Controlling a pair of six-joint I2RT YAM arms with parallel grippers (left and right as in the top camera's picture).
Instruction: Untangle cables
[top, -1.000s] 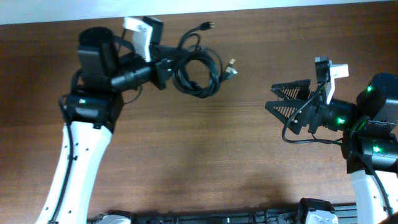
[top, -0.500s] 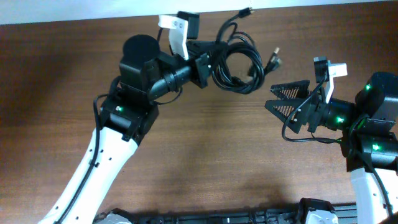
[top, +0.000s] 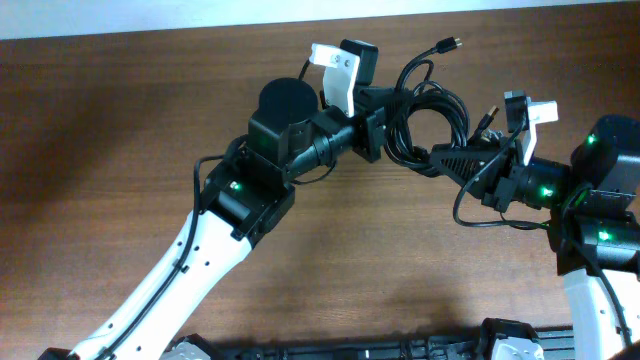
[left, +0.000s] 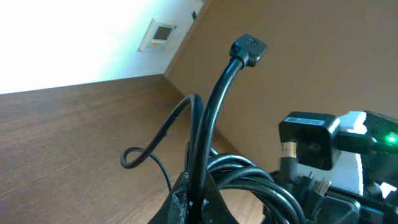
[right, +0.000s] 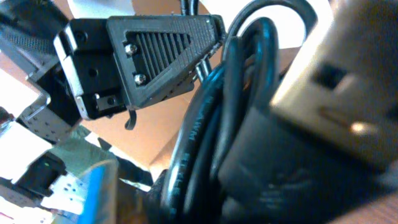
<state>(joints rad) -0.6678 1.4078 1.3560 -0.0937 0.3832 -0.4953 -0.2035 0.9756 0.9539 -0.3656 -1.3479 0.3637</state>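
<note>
Black cables are held as one coiled bundle above the far right part of the wooden table, off its surface, between the two arms. The bundle has been carried right from the far left-centre by the left gripper, which is pressed together on the coil's left side; in the left wrist view the strands rise straight out of its fingers, with one plug sticking up clear of the rest. The right gripper, spread wide and waiting a second ago, is now seen closed into a single wedge at the coil's near right edge, apparently pinched on a strand there. In the right wrist view the lens is filled by cable loops and a silver-tipped plug, so which strand is caught cannot be told. The coil is thus gripped from both sides for the first time, which is judged to be a handover to the right gripper. No loop has been freed yet, and care will be needed that the knot is not drawn tighter.
</note>
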